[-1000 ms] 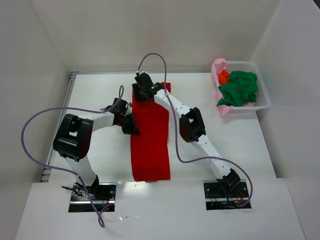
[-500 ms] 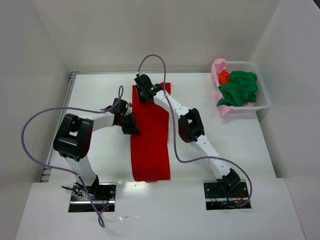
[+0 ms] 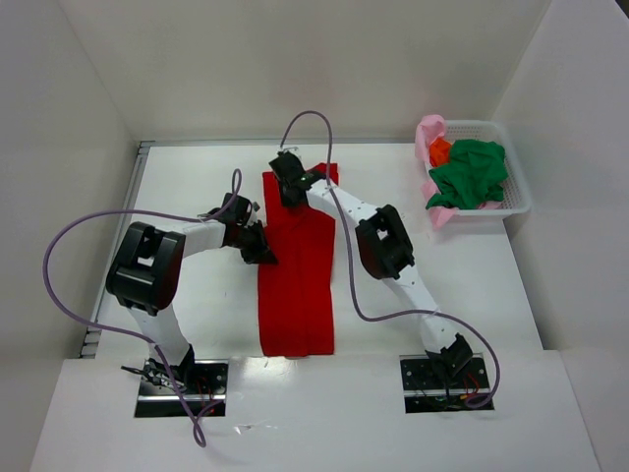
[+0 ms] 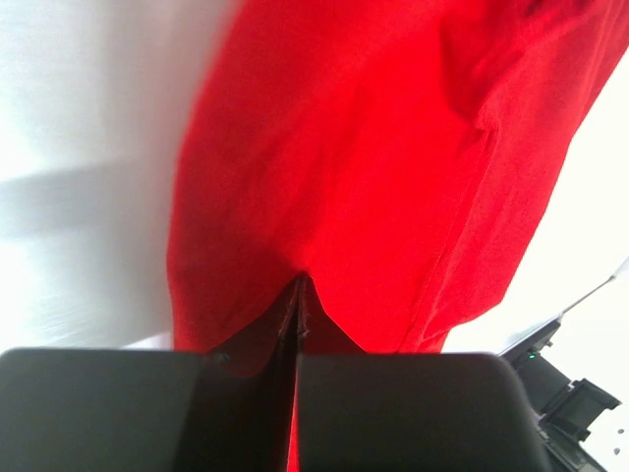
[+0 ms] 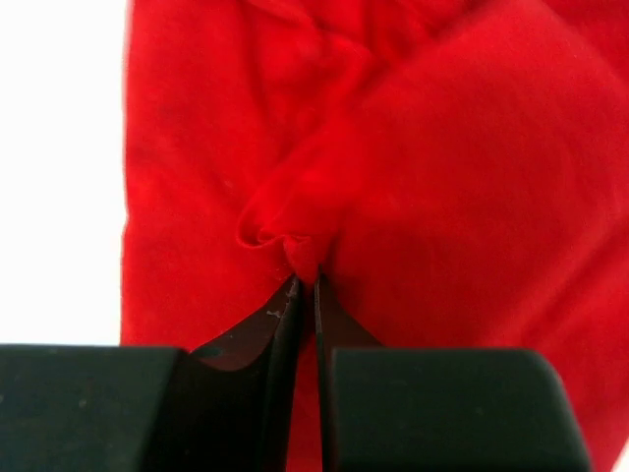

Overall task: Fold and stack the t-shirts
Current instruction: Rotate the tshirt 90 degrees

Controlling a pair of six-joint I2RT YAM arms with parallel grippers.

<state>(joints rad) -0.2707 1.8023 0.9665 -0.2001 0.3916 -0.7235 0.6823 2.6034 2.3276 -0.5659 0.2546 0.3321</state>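
The red t-shirt (image 3: pixel 295 285) lies folded into a long strip on the white table (image 3: pixel 197 305), running from lower centre to upper centre of the overhead frame. At the middle of its left edge the left gripper (image 3: pixel 263 254) has its jaws pressed together on the cloth. At the strip's top end the right gripper (image 3: pixel 292 192) pinches a puckered fold between nearly closed jaws. In the upper right, a white lattice basket (image 3: pixel 518 200) holds the crumpled green t-shirt (image 3: pixel 472 175), the orange t-shirt (image 3: pixel 439 150) and the pink t-shirt (image 3: pixel 428 133), which spills over the rim.
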